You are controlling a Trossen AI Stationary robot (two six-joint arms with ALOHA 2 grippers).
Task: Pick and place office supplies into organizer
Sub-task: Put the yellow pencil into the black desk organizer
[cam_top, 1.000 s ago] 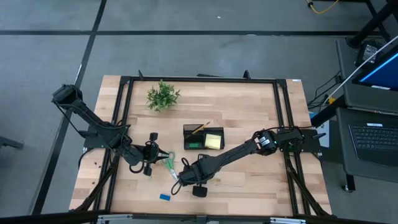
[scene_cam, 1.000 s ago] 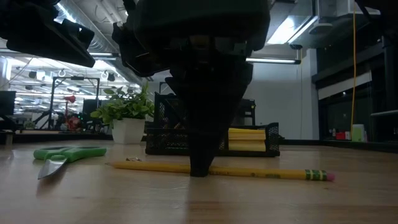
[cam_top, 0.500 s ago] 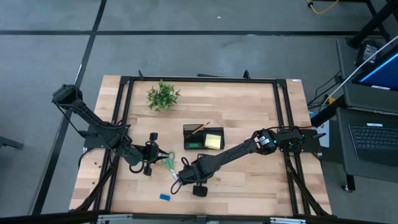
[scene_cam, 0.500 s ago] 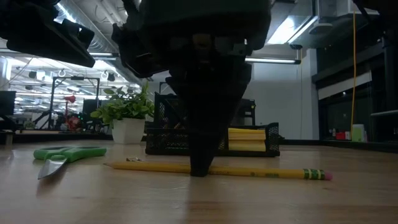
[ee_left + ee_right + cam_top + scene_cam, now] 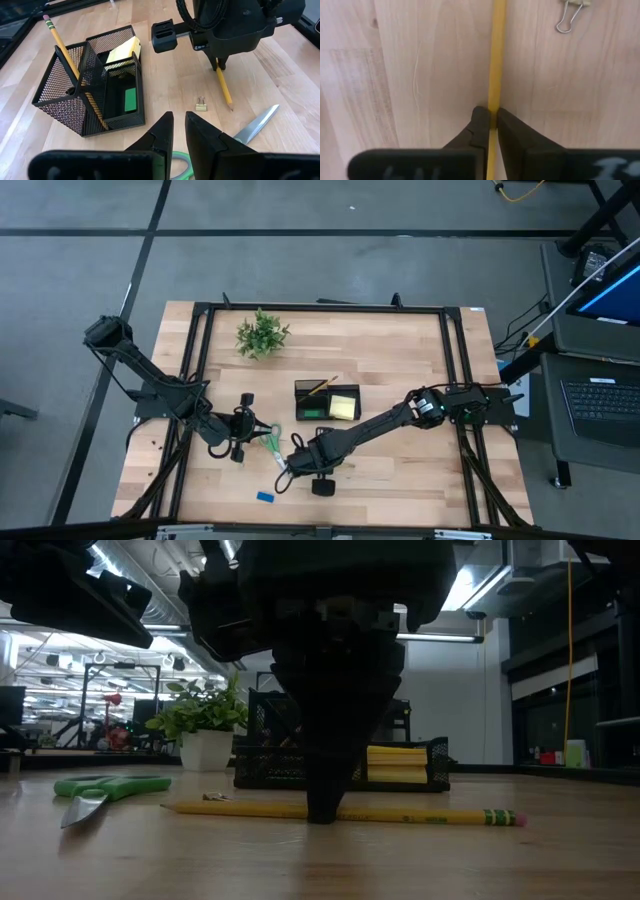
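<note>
A yellow pencil (image 5: 430, 817) lies flat on the wood table, and my right gripper (image 5: 492, 120) stands over it, shut on its shaft. The black mesh organizer (image 5: 327, 388) sits mid-table, farther back. It holds a yellow sticky-note pad (image 5: 122, 50), a small green block (image 5: 130, 99) and another pencil (image 5: 60, 45) leaning in a corner. Green-handled scissors (image 5: 272, 442) lie between the two arms. My left gripper (image 5: 179, 120) hovers just left of the scissors, its fingers nearly together with nothing between them. A small blue block (image 5: 265, 497) lies near the front edge. My right gripper pinches the pencil's shaft (image 5: 495, 102) between its two fingers, about mid-length and a little toward the pointed end. The fingers come from above, pointing down, and stand across the pencil. The pencil lies level with its whole length on the table.
A small gold binder clip (image 5: 201, 105) lies by the pencil's tip. A potted plant (image 5: 262, 335) stands at the far left. Black frame rails (image 5: 320, 308) border the table. Bare wood shows to the right of the organizer.
The pencil has shifted a little toward the table's left between my right gripper's fingers, staying flat on the table. My right gripper has kept its place over it.
</note>
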